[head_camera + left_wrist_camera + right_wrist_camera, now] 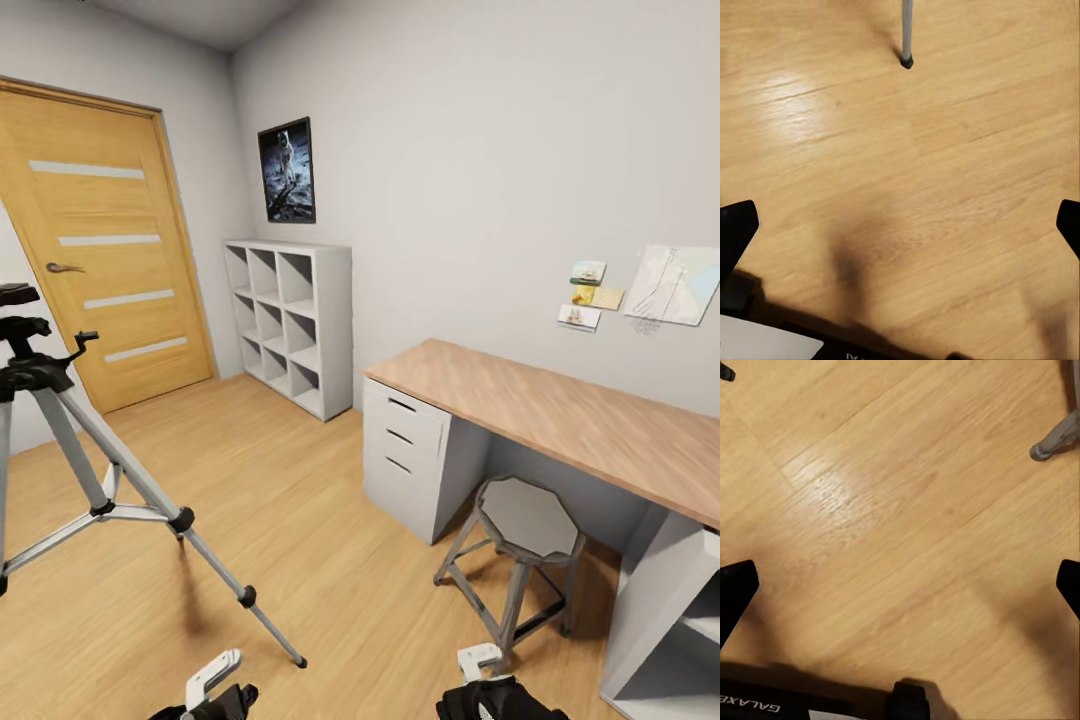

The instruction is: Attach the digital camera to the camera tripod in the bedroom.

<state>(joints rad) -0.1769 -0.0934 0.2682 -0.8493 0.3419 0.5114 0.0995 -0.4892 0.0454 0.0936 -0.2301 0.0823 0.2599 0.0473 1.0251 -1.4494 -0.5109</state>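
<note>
Both your claws hang low over bare plank floor, the left claw and right claw spread wide and holding nothing. The tripod stands ahead and to the left of your left claw, one foot just ahead of it. I can't see the camera, so look the desk over before reaching. "GALAXE" is printed on the right wrist.

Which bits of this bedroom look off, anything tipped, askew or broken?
Nothing stands out. The camera tripod stands upright on spread legs, the stool sits upright by the desk, and the cube shelf and door look intact. Both grippers are open over bare floor.
</note>
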